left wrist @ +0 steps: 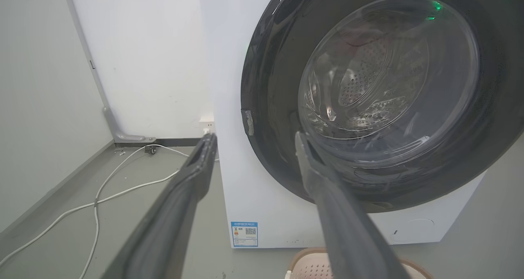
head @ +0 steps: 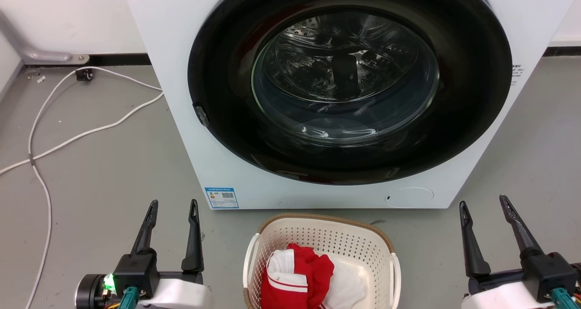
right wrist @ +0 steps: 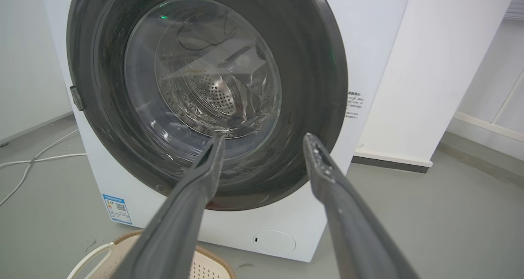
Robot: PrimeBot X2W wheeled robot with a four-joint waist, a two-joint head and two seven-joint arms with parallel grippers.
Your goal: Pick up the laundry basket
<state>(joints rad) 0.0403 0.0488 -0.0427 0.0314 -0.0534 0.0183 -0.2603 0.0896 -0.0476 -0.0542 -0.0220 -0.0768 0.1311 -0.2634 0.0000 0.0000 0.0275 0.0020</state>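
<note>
“Where the L gripper [head: 174,202] is seen at lower left of head view, how are its fingers set?”

“Apart, w/ nothing held betw. them; tips are pointed fwd. Likewise the R gripper [head: 483,201] at lower right: fingers spread, nothing gripped. Both are held above the grey floor [head: 113,173], well apart from each other.”

“And the laundry basket [head: 317,238]?”

“It is found on the floor betw. the two grippers, touched by neither. A white handle [head: 248,261] is seen on each side, w/ a brown rim round the top. Red & white clothes [head: 295,272] are heaped inside. Its near edge is cut off by the view's bottom.”

“What is seen beyond it?”

“A white washing machine [head: 317,195], near the basket's far rim, w/ a thin strip of floor left betw. them. Its round dark door [head: 218,95] is shut, and the drum [head: 345,64] can be made out thru the glass. A blue label [head: 221,198] is stuck low on the front, L side.”

“Farther back?”

“A white cable [head: 91,133] is laid in loops across the floor on the L, run toward the wall [head: 68,18]. In both wrist views the basket's rim is glimpsed at the bottom edge, beneath the spread fingers.”
</note>
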